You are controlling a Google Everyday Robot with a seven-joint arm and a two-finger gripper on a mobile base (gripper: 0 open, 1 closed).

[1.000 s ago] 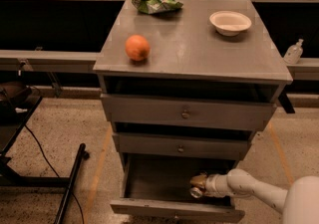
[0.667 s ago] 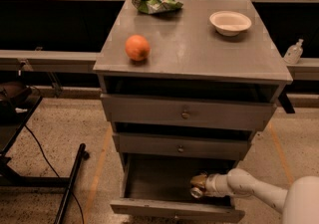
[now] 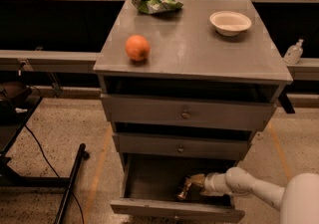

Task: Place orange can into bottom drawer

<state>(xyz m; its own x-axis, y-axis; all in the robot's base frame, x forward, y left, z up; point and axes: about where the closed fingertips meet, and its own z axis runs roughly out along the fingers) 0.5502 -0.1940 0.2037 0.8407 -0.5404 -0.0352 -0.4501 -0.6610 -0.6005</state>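
Note:
The bottom drawer (image 3: pixel 149 207) of the grey cabinet is pulled open. My white arm reaches in from the lower right. My gripper (image 3: pixel 200 183) is inside the drawer, low near its floor on the right side. A small brownish can-like shape, the orange can (image 3: pixel 181 191), sits at the fingertips; its label is hard to make out in the shadow. Whether the can rests on the drawer floor or hangs in the grip is unclear.
On the cabinet top (image 3: pixel 199 54) lie a round orange fruit (image 3: pixel 137 48), a green chip bag (image 3: pixel 155 3) and a white bowl (image 3: pixel 230 22). Two shallower knobbed drawers (image 3: pixel 185 114) sit above. A black stand base (image 3: pixel 70 183) lies on the floor at left.

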